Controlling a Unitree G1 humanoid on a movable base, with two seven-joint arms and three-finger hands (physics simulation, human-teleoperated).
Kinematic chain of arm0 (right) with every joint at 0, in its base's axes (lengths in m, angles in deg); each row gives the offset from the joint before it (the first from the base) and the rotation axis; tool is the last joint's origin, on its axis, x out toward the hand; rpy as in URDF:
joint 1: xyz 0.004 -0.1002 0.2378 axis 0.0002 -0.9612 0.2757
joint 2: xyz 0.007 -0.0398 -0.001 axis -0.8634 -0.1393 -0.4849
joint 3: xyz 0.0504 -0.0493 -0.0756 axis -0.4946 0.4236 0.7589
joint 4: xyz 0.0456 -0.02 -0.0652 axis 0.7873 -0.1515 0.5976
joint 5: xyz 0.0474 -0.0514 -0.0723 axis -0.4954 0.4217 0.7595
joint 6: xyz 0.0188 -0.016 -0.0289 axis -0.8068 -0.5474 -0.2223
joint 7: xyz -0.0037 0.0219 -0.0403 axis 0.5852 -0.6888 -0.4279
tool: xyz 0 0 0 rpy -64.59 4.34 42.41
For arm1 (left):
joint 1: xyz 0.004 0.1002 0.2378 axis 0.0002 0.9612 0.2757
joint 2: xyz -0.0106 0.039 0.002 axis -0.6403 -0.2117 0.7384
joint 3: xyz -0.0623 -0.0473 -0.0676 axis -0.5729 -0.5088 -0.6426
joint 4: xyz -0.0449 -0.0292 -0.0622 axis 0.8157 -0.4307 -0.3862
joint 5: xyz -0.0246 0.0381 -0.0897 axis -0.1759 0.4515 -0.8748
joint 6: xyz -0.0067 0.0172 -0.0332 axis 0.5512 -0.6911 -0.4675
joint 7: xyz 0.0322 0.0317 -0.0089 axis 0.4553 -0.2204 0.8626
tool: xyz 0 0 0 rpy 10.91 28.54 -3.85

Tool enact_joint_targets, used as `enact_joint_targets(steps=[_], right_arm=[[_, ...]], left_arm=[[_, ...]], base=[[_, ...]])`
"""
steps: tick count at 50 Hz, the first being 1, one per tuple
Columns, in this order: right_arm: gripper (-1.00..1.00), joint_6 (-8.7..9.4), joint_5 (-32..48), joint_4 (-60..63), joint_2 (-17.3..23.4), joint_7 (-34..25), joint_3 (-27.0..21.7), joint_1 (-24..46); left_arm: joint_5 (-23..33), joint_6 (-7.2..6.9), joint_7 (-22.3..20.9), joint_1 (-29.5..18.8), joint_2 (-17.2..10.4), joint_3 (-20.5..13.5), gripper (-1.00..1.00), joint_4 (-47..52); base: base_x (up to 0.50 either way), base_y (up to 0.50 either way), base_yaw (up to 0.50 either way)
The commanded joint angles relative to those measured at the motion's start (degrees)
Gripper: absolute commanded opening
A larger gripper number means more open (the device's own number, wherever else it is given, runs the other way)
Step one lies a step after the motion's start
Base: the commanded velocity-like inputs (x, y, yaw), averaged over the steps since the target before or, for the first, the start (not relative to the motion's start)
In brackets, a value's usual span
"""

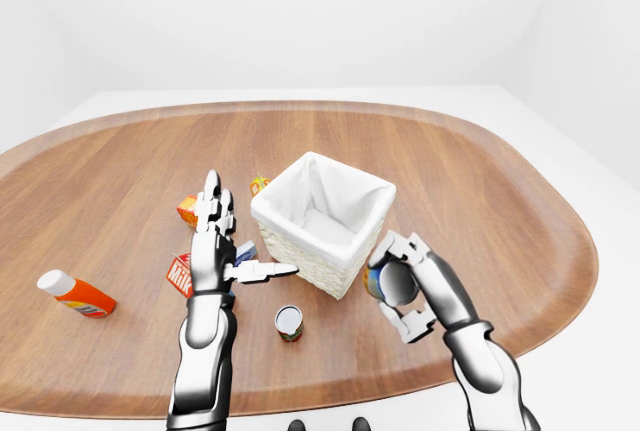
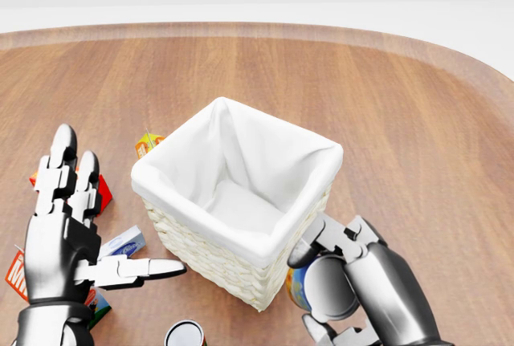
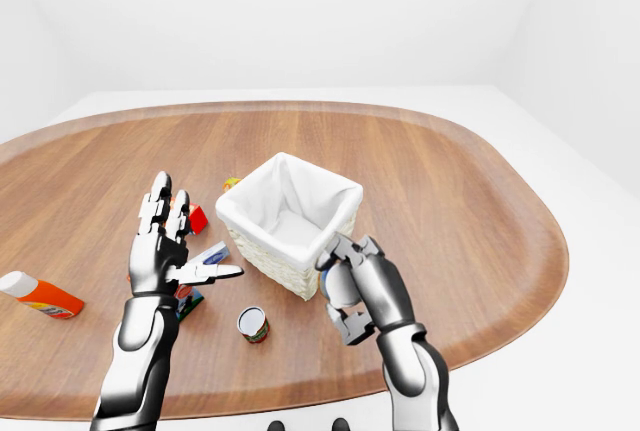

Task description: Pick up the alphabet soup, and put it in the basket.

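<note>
The right hand (image 2: 353,282) has its 3 fingers wrapped around the alphabet soup (image 2: 299,286), held just beside the basket (image 2: 265,246) at its near right corner. The can could clip the rim and slip. The left hand (image 2: 64,234) hovers spread, empty.

One basket (image 1: 322,219), two cans (image 1: 289,323), one bottle (image 1: 76,293), several small cartons (image 1: 181,273).
</note>
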Motion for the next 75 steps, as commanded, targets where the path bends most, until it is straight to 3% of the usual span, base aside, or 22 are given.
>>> enact_joint_targets(steps=[1,26,44,52,71,75], right_arm=[[-1.00,0.00,1.4,6.6,-0.3,-1.2,0.5,0.0],[-1.00,0.00,4.4,15.0,-0.7,-3.6,2.5,1.9],[-1.00,0.00,16.0,25.5,-2.5,-15.2,7.2,8.8],[-1.00,0.00,19.7,23.5,-4.0,-18.8,6.7,13.4],[-1.00,0.00,16.6,7.6,-4.2,-15.2,1.4,23.8],[-1.00,0.00,17.0,4.4,-4.2,-15.8,0.3,29.2]], left_arm=[[0.0,0.00,0.0,-0.1,0.0,0.0,1.00,-0.3],[0.0,0.00,0.0,0.0,0.0,0.0,1.00,-0.1],[0.1,0.00,0.0,0.2,0.0,0.0,1.00,0.1],[0.0,0.00,0.1,0.2,0.1,0.0,1.00,0.2],[-0.2,0.00,0.0,0.2,0.0,0.0,1.00,0.4],[-0.2,0.00,0.1,0.2,0.0,0.0,1.00,0.2]], base=[[0.00,0.00,0.00],[0.00,0.00,0.00],[0.00,0.00,0.00],[0.00,0.00,0.00],[0.00,0.00,0.00],[0.00,0.00,0.00]])
